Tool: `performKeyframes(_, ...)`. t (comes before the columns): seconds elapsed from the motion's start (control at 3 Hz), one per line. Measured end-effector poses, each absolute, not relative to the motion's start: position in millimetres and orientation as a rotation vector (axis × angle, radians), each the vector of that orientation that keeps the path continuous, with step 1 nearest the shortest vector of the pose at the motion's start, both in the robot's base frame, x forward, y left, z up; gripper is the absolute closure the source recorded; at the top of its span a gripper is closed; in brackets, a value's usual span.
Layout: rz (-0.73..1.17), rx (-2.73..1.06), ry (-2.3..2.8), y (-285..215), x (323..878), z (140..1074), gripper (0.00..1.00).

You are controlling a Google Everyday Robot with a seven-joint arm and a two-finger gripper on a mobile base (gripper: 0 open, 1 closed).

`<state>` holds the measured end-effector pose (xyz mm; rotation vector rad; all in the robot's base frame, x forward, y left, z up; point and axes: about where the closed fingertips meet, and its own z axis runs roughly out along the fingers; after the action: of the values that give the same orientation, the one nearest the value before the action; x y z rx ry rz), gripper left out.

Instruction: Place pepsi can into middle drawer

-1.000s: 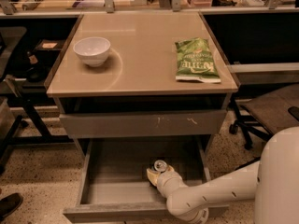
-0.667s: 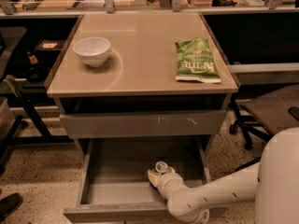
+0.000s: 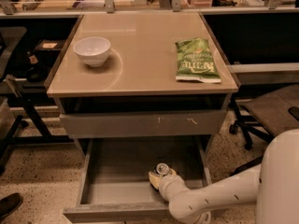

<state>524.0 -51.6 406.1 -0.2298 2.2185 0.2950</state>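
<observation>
Near the front right of the wide shallow grey middle drawer (image 3: 121, 174), the gripper (image 3: 161, 176) pinches the small dark blue silver-topped pepsi can (image 3: 162, 168) between its jaws.

My arm (image 3: 210, 202) shows as a smooth white shell, a thick rounded tube with a bulbous joint near the wrist and a few small dark dots along its side. It grows out of a broad, curved white body (image 3: 280, 171) at the right edge. The gripper (image 3: 158, 177), pale yellowish-tan, sits at its tip inside the middle drawer (image 3: 121, 171).
</observation>
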Motion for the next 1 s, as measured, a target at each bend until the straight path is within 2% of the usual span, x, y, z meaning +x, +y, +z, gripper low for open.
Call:
performKeyframes(0.33, 0.295, -0.230, 2.219, -51.6, 524.1, 406.1, 0.85)
performKeyframes(1.0, 0.295, -0.230, 2.219, -51.6, 524.1, 406.1, 0.38)
